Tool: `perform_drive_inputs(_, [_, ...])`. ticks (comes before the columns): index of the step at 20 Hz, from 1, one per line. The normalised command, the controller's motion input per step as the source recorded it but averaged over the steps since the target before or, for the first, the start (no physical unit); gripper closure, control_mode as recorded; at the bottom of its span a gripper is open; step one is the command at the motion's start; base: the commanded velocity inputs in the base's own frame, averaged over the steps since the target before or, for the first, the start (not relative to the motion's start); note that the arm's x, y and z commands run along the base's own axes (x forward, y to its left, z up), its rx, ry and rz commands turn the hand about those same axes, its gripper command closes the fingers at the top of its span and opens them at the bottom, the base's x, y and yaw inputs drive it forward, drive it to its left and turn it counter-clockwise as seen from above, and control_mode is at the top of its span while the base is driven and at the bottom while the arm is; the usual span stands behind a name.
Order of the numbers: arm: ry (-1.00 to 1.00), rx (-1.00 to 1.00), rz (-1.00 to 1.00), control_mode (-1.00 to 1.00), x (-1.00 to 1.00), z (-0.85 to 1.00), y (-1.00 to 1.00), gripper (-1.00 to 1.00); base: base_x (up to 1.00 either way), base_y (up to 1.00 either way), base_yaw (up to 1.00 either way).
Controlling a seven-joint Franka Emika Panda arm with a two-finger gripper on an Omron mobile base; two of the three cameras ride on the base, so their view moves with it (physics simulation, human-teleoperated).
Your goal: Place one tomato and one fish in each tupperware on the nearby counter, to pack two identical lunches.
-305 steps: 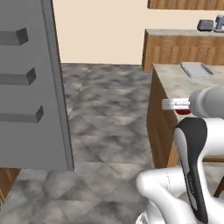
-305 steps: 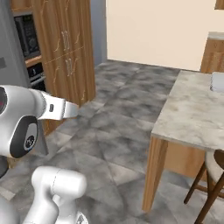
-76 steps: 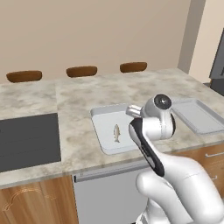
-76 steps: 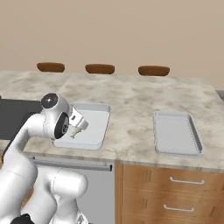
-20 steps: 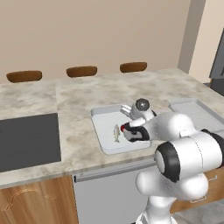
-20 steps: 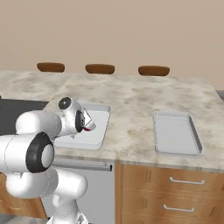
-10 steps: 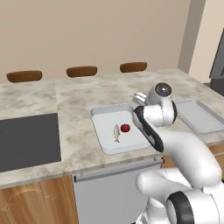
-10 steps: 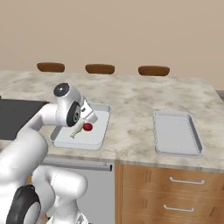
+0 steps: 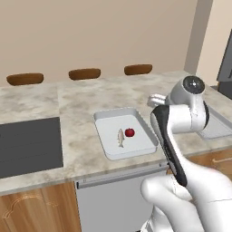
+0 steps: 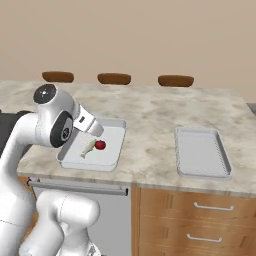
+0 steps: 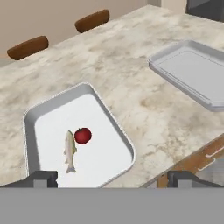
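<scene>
Marbled beige-grey stone is forming the top of the bench (image 9: 86,97), and two shallow grey tupperware trays are sitting on it, well apart. The nearer tupperware (image 9: 105,148) is holding a red tomato (image 9: 130,132) and a pale fish (image 9: 120,138), the two lying just beside each other near the middle of its floor; in the hand view the tomato (image 11: 82,135) is sitting at the fish's (image 11: 69,152) head end, close enough that contact cannot be settled. In the right base view the same tomato (image 10: 100,145) and fish (image 10: 88,147) are lying in the tray (image 10: 111,161) under the arm's forearm. The second tupperware (image 10: 180,165) is lying toward the bench's far end with its floor bare, and it is showing again in the hand view (image 11: 162,67).

The hand (image 11: 111,178) is hovering above the bench with its jaws spread wide and gripping nothing; its two dark fingertips (image 11: 43,178) are standing far apart at the bottom of its own view. Seen from there, the tomato and fish are lying below and ahead of the hand, toward one fingertip rather than centred between them, clear of both. Three brown stool seats (image 9: 84,73) are lining the bench's far edge, and a dark cooktop (image 9: 27,146) is set into the top beside the filled tray.
</scene>
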Motion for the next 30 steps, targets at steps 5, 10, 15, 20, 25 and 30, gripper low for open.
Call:
perform_drive_inputs(5, [0.04,-0.15,0.36,-1.00,-0.79,-0.22,0.00,-1.00,0.00,0.00,0.00])
perform_drive_inputs(10, [-0.05,-0.12,0.34,-1.00,-0.90,-0.12,0.01,-1.00,0.00,0.00,0.00])
perform_drive_inputs(15, [0.00,-0.04,0.03,1.00,-0.17,0.00,0.00,-1.00,-0.70,-0.08,-0.05])
perform_drive_inputs(20, [0.00,0.00,0.00,1.00,0.00,0.00,0.00,-1.00,-0.33,-0.92,-0.26])
perform_drive_inputs(25, [0.00,0.00,0.00,1.00,0.00,0.00,0.00,-1.00,0.19,-1.00,-0.22])
perform_drive_inputs(30, [0.00,0.00,0.00,1.00,0.00,0.00,0.00,-1.00,0.39,-1.00,-0.20])
